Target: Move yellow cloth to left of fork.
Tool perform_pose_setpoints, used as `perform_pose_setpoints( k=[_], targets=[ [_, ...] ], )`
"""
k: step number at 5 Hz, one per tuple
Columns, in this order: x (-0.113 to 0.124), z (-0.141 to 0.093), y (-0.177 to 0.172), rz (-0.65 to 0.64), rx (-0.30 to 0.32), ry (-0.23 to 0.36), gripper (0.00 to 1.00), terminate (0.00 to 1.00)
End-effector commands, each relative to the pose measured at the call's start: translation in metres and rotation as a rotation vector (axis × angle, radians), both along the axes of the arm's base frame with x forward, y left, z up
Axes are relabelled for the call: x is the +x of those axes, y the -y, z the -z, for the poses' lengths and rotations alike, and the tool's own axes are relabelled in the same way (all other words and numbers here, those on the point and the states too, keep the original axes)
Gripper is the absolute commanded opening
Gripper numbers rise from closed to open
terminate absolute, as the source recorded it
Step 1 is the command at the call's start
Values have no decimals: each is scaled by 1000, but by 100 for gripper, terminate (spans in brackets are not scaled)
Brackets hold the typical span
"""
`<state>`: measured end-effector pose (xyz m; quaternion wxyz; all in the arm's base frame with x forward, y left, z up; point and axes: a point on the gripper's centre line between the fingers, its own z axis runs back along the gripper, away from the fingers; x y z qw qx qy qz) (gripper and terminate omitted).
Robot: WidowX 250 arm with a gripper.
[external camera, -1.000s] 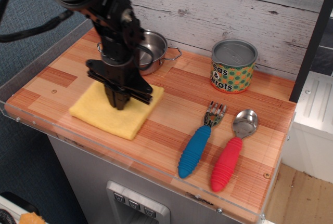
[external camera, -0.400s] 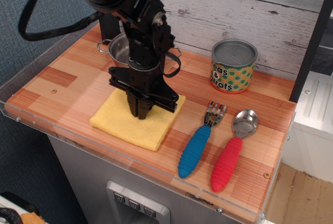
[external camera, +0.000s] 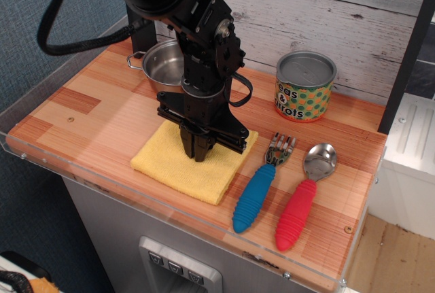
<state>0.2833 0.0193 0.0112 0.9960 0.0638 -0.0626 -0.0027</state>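
The yellow cloth (external camera: 178, 167) lies flat on the wooden counter, its right corner close to the fork's head. The fork (external camera: 262, 183) has a ribbed blue handle and lies just right of the cloth, tines pointing back. My black gripper (external camera: 198, 152) points straight down onto the middle of the cloth. Its fingers are together and press down on the cloth at its centre. The arm hides the cloth's back edge.
A steel pot (external camera: 163, 62) stands behind the cloth at the back left. A peas-and-carrots tin (external camera: 305, 86) stands at the back right. A red-handled spoon (external camera: 303, 198) lies right of the fork. A clear acrylic lip (external camera: 136, 201) runs along the counter's front edge.
My gripper has dragged the yellow cloth to the right across the counter, from in front of the pot to right beside the fork. Fork, spoon, tin and pot have not moved.
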Motion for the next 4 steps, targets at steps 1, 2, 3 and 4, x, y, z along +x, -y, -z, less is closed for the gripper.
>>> perform_pose_setpoints(
  k=[1,2,3,4],
  targets=[
    [2,-26,-7,-34,67,52,0,0],
    [3,-36,-11,-40,73,54,100,0],
    [6,-45,-15,-84,36,90,100,0],
    [9,-57,-16,-57,16,112,100,0]
  ],
)
